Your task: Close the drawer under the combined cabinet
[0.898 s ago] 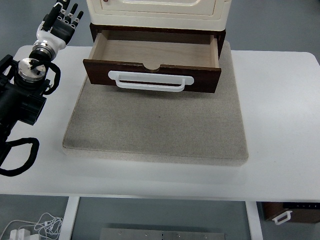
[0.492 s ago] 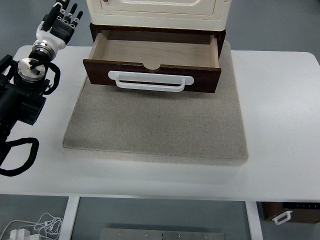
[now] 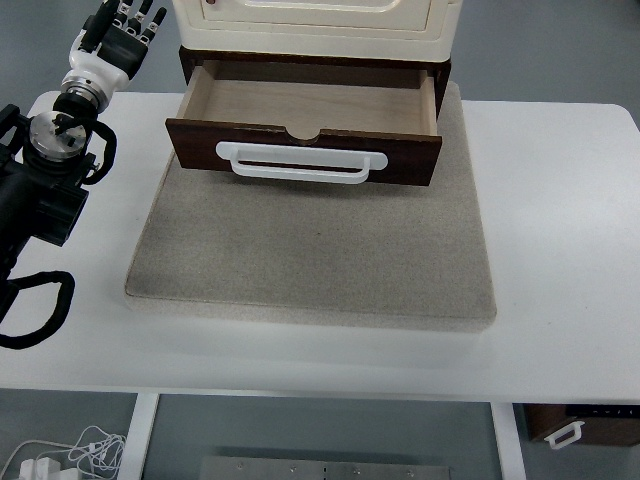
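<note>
Left hand (image 3: pixel 117 38) beside open drawer (image 3: pixel 305 135)

No readable text, labels, brands, numbers or signs appear on any surface in the top view, including the cabinet and drawer to the right of the left hand (image 3: pixel 118 32).

A lab: bare white test table (image 3: pixel 560 250), loose floor cables (image 3: pixel 70 455).

drawer (image 3: pixel 305 150): dark wood, glossy | handle (image 3: pixel 301 163): white plastic | mat (image 3: pixel 310 250): rough grey
</note>
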{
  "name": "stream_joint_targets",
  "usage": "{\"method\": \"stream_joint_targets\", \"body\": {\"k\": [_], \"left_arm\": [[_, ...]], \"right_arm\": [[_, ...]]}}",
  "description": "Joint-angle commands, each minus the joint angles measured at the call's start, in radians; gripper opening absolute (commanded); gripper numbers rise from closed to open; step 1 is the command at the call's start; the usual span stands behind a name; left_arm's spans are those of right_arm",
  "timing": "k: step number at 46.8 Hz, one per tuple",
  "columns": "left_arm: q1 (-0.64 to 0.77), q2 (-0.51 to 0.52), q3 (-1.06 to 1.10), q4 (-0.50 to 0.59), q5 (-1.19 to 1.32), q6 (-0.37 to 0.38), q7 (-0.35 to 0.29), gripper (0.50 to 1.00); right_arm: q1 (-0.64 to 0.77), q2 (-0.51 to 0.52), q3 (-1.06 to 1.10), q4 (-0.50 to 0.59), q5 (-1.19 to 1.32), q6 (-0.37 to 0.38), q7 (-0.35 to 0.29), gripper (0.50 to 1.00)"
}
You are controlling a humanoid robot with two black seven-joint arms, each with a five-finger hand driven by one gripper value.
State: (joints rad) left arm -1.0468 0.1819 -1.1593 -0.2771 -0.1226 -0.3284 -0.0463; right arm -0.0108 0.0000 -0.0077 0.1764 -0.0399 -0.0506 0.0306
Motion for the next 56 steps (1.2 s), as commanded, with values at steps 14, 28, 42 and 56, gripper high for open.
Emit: {"method": "stream_joint_targets", "body": {"k": [14,28,42,56], "left_arm": [[-0.01,0.019,0.01,-0.004,0.012,0.011,-0.014,0.994],[-0.067,0.12,0.018,-0.062,0.011,0.017,-0.014,0.994],[-0.226,0.246,0.079,-0.091,0.014,0.06,-0.014,0.994],[-0.361,0.326,0.191,-0.186,0.014,0.06,-0.014,0.996]], "right_arm": [[0.0,0.0,0.0,0.0,0.0,0.0,0.0,0.952],[0.0,0.0,0.0,0.0,0.0,0.0,0.0,0.952],[0.0,0.0,0.0,0.0,0.0,0.0,0.0,0.952],[0.0,0.0,0.0,0.0,0.0,0.0,0.0,0.952]]}}
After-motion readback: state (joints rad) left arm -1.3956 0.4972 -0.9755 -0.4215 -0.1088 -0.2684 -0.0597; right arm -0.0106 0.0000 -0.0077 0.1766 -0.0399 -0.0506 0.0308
